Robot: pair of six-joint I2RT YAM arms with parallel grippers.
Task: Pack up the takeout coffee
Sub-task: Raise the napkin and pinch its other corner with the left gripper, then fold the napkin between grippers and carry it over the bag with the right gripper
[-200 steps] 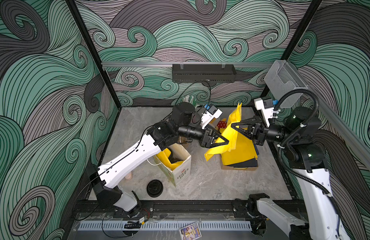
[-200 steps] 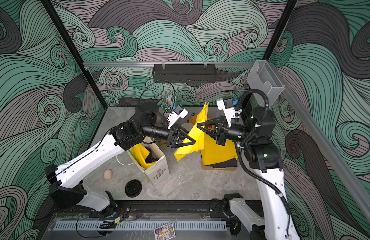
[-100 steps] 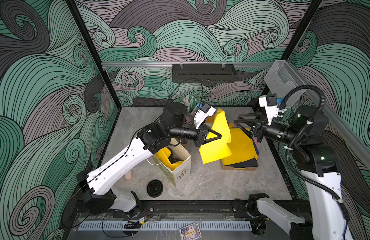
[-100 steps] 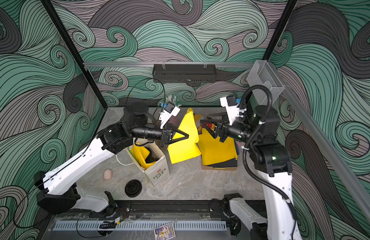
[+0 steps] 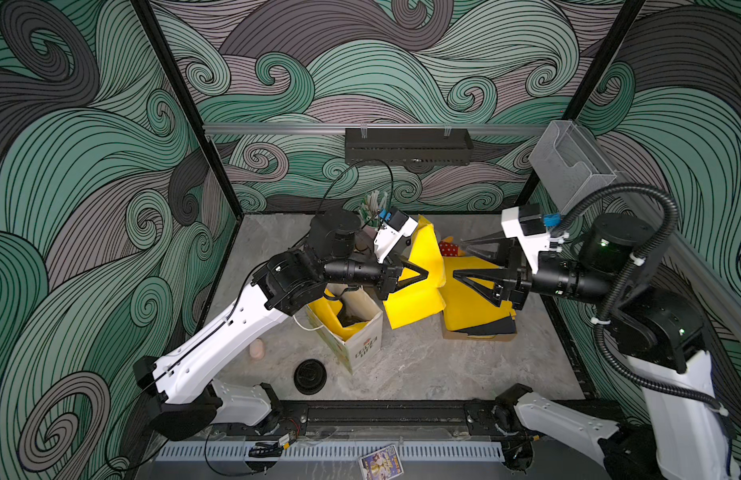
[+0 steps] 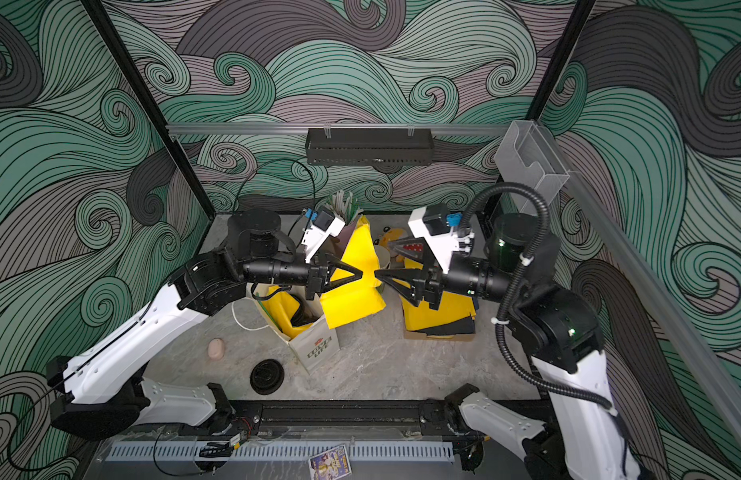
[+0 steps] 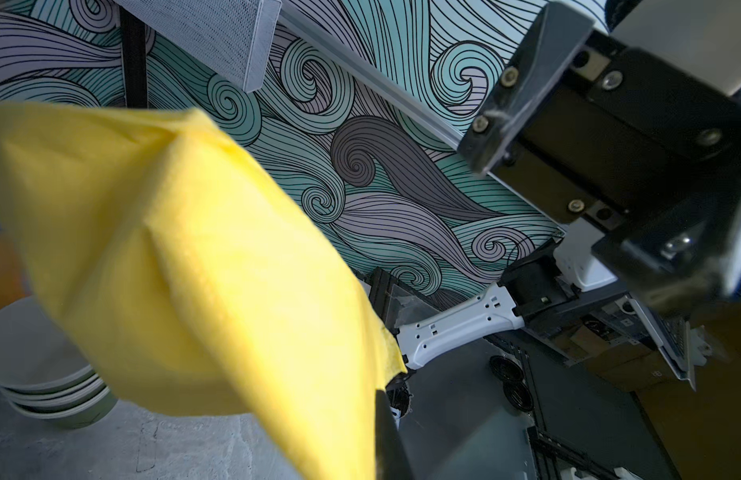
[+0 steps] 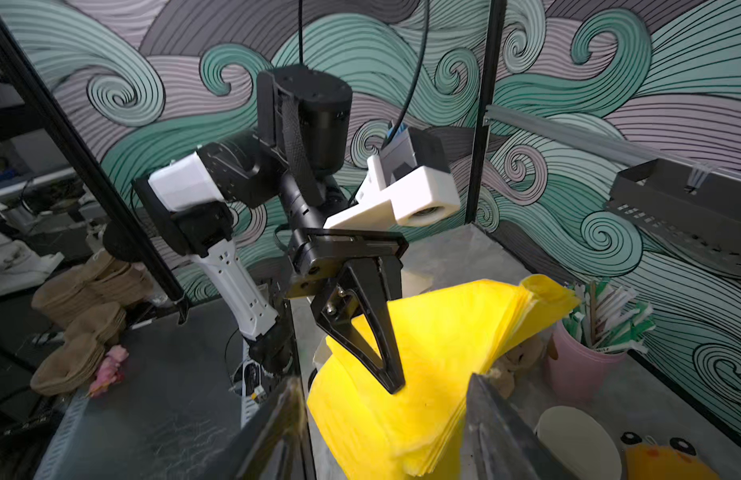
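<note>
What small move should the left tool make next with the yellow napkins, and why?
Probably hold them about where they are so the right tool can close on them, then let go. The left tool is shut on the yellow napkins, the right tool stands open and holds nothing, and the bag stands open-mouthed right beside the napkins.

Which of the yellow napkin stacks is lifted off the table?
The hanging bundle pinched in the shut left hand, between the paper bag and the flat stack on cardboard. The right hand is open.
</note>
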